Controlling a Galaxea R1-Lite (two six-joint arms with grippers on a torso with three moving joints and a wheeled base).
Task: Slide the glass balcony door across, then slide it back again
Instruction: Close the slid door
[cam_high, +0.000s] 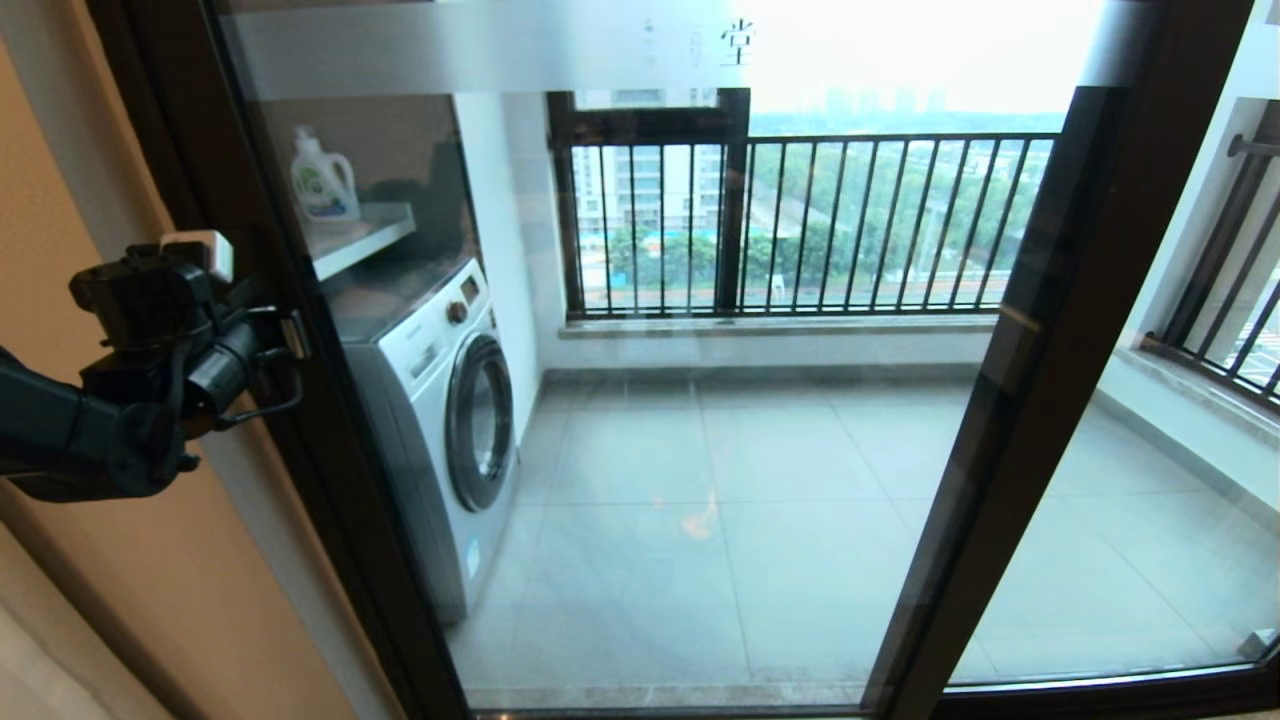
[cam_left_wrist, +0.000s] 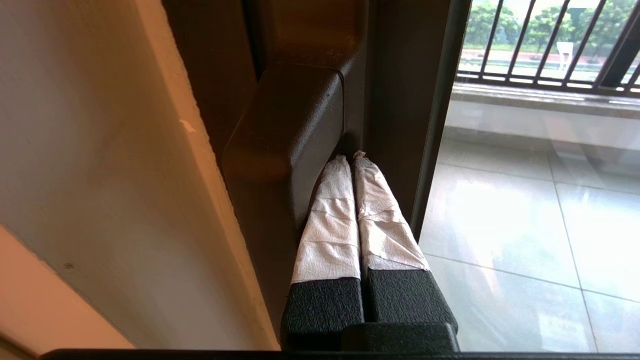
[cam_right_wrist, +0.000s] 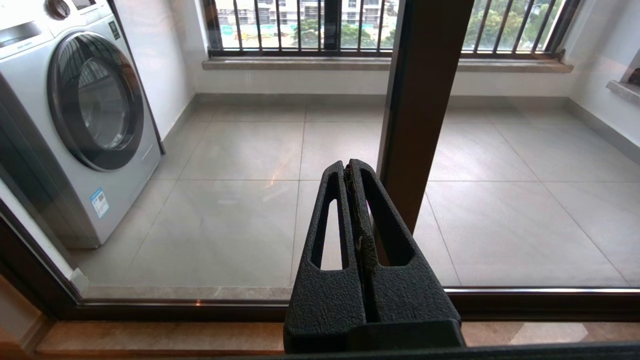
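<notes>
- The glass balcony door (cam_high: 640, 400) fills the head view, with its left frame edge at about 9 o'clock, against the wall.
- The left gripper (cam_left_wrist: 354, 156) has its two paper-wrapped fingers (cam_left_wrist: 330, 220) pressed together, holding nothing; the tips are pushed into the slot between the dark bar handle (cam_left_wrist: 285, 150) and the door frame.
- I judge that one slide is about to start: the next move needs a sideways push on the handle, with the tips kept deep in the slot.
- The right gripper (cam_right_wrist: 352, 167) is closed and empty, and hangs low before the glass, near the middle frame post (cam_right_wrist: 420, 100).
- Behind the glass, a washing machine (cam_high: 440, 400) stands at 9 o'clock and a railing (cam_high: 800, 225) at 12 o'clock; nothing seems to block the track.
</notes>
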